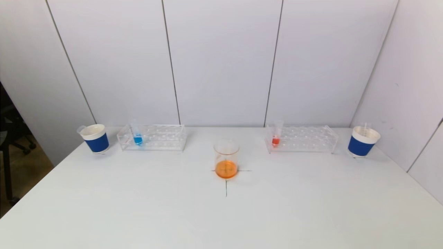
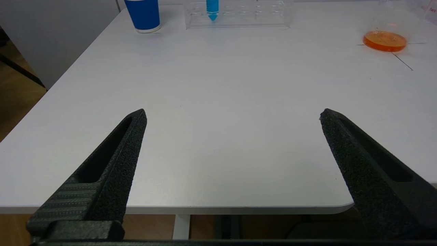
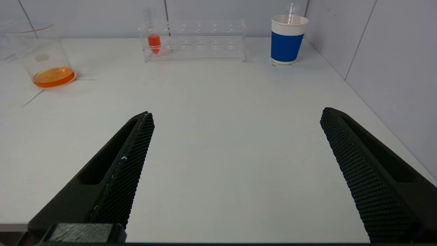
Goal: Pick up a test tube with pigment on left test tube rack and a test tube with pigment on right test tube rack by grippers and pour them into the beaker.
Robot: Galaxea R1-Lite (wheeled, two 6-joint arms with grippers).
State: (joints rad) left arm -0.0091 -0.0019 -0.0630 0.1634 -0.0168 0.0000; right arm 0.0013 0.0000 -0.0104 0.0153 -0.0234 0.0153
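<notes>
A test tube with blue pigment (image 1: 137, 137) stands in the clear left rack (image 1: 162, 138) at the back left. A test tube with red pigment (image 1: 276, 137) stands in the clear right rack (image 1: 311, 139) at the back right. A glass beaker (image 1: 226, 159) holding orange liquid stands on a cross mark at the table's middle. Neither gripper shows in the head view. My left gripper (image 2: 232, 114) is open and empty over the table's near edge, far from the blue tube (image 2: 212, 8). My right gripper (image 3: 235, 114) is open and empty near the front, far from the red tube (image 3: 154, 42).
A blue-and-white paper cup (image 1: 95, 138) stands left of the left rack. Another blue-and-white cup (image 1: 362, 141) with a thin rod in it stands right of the right rack. White wall panels close the back and the right side. The white table (image 1: 138, 207) stretches to the front.
</notes>
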